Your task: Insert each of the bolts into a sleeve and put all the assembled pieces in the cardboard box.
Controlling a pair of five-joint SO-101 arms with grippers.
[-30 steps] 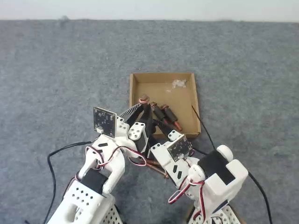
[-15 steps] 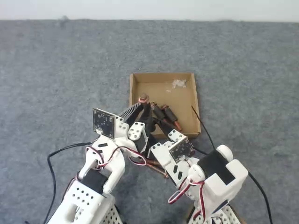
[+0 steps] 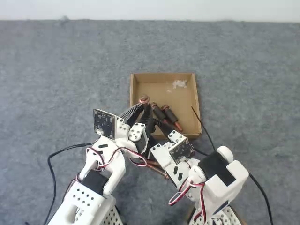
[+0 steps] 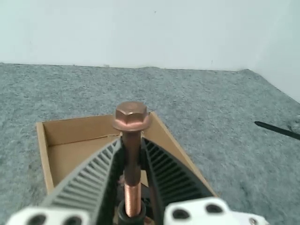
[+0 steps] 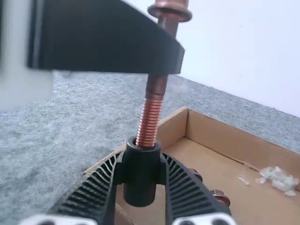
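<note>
— Why is the bolt [image 4: 131,116] stood up like that, head on top?

— So the threaded end points straight down. The left gripper [image 4: 132,149] is clamped on the shank just under the head, which leaves the thread bare for the sleeve [image 5: 139,185].

— And the sleeve?

— The right gripper [image 5: 140,161] is closed round it from below, with the bore facing up. In its wrist view the tip of the thread sits just inside the mouth. Most of the thread is outside, so I'd call the insertion barely begun.

— Why do it by the box [image 3: 161,75]?

— My guess is that holding the pair right at the near wall means the finished one needs only a short carry and a drop. Two pieces [image 3: 170,116] lie inside already, side by side toward the near right corner.

— What could spoil it?

— Tilt. Bolt and sleeve look in line now, but if either leans, the thread could bind on the rim of the bore. Each arm grips one part, so both must keep to the same axis as they close the gap.

— Anything left after this one?

— Copper rods lie on the carpet [image 3: 70,70] between the two arms. They're likely more bolts, though the arms hide part of them.
</note>
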